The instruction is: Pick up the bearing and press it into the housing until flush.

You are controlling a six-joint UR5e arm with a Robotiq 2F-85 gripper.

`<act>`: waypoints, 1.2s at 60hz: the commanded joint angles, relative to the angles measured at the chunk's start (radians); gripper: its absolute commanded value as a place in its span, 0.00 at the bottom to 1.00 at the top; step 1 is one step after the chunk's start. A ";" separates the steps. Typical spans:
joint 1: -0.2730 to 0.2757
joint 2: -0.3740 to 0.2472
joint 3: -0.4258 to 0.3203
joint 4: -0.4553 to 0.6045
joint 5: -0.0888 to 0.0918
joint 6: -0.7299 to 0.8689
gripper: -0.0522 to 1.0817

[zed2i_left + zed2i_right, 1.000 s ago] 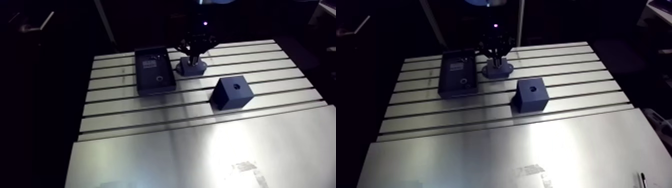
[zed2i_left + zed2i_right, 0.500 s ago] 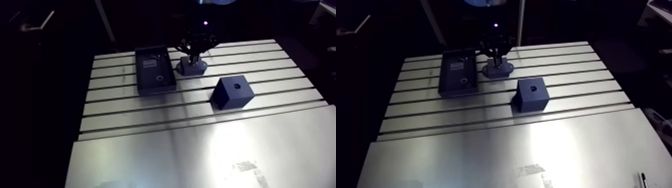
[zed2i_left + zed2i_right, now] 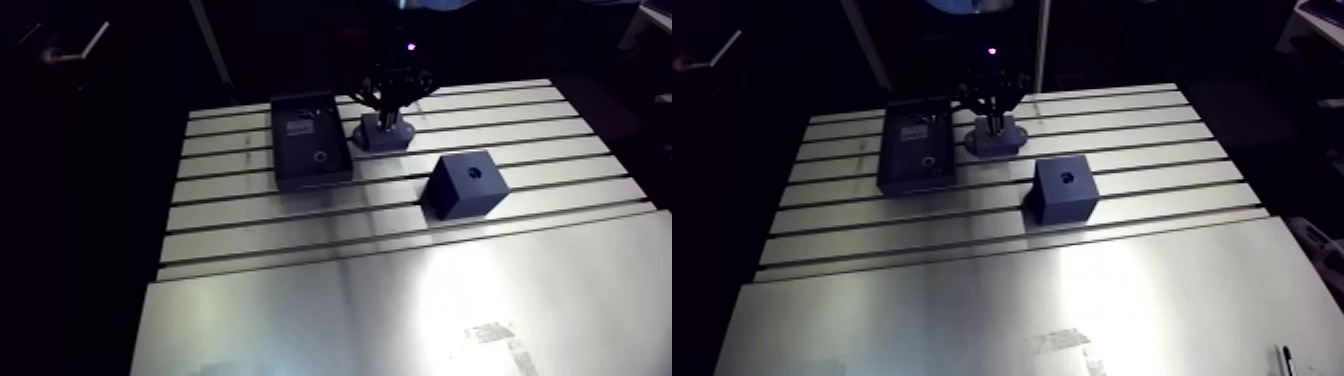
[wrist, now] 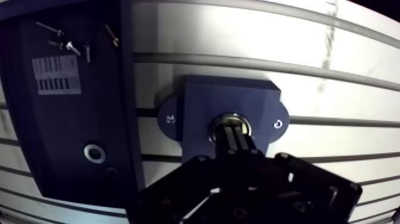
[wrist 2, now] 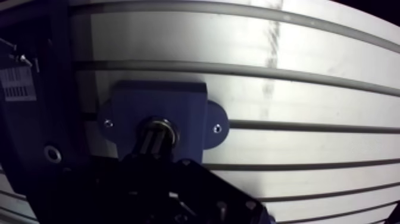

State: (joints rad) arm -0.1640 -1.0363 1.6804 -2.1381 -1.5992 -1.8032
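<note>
- A slotted aluminium table (image 3: 400, 310) lay under bright light at its near, smooth end in the arm view.
- Beyond that, a dark cube (image 3: 465, 185) with a small round hole in its top face stood alone on the slots, well apart from the other parts.
- Farther back, a shallow dark tray (image 4: 36, 149) sat just beside the housing (image 4: 196, 101). It held a few loose screws (image 4: 70, 44) in its far corner and a small metal ring (image 4: 94, 152) toward its near end.
- A white label (image 4: 56, 75) on the tray floor carried rows of dark print, too small to read.
- At the far edge of the work, the blue housing rested flat on the table, with a screw hole in each of its two side ears.
- The bearing (image 4: 231, 115) showed as a bright ring seated in the housing's central bore.
- The gripper (image 4: 233, 128) stood directly over that bore, its two fingers closed together with their tips down on the bearing.
</note>
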 commanded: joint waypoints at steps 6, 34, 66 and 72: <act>0.001 0.002 0.003 0.000 0.000 0.001 1.00; 0.001 0.002 0.006 0.000 -0.001 0.002 0.99; 0.003 0.000 0.006 -0.010 -0.011 0.002 1.00; 0.004 -0.004 0.005 -0.009 -0.009 0.002 1.00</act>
State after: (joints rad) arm -0.1612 -1.0350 1.6872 -2.1467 -1.6084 -1.8017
